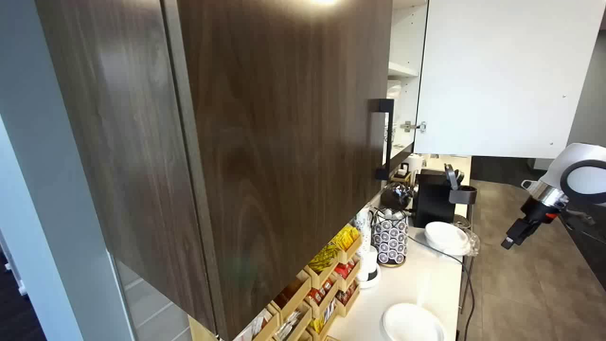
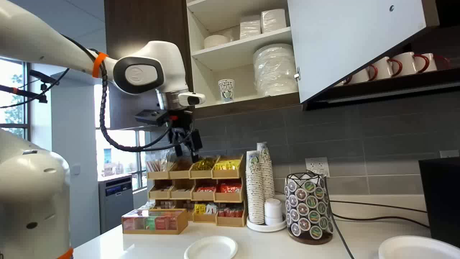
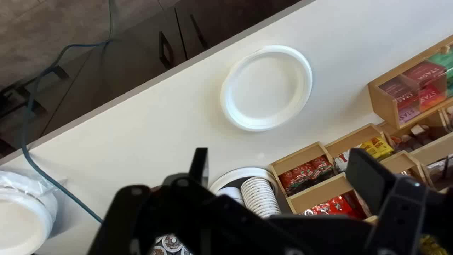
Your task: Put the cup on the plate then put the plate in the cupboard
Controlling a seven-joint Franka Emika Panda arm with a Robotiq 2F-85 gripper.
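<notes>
Plate (image 2: pixel 212 249), round and white, lies flat on the table (image 2: pixel 158 248) in the foreground of an exterior view. The claw (image 3: pixel 279 161) hangs higher, its jaws spread wide. Farther back, white cups (image 2: pixel 273 209) stand on a tray (image 2: pixel 262 228); above the table's rear, the cupboard (image 2: pixel 241 77) stands open.

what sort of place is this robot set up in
Most likely an office break room or shared kitchenette, judging by the tall stacks of disposable cups, the tiered organizer with small packets in it, and what looks like a coffee-pod holder.
</notes>
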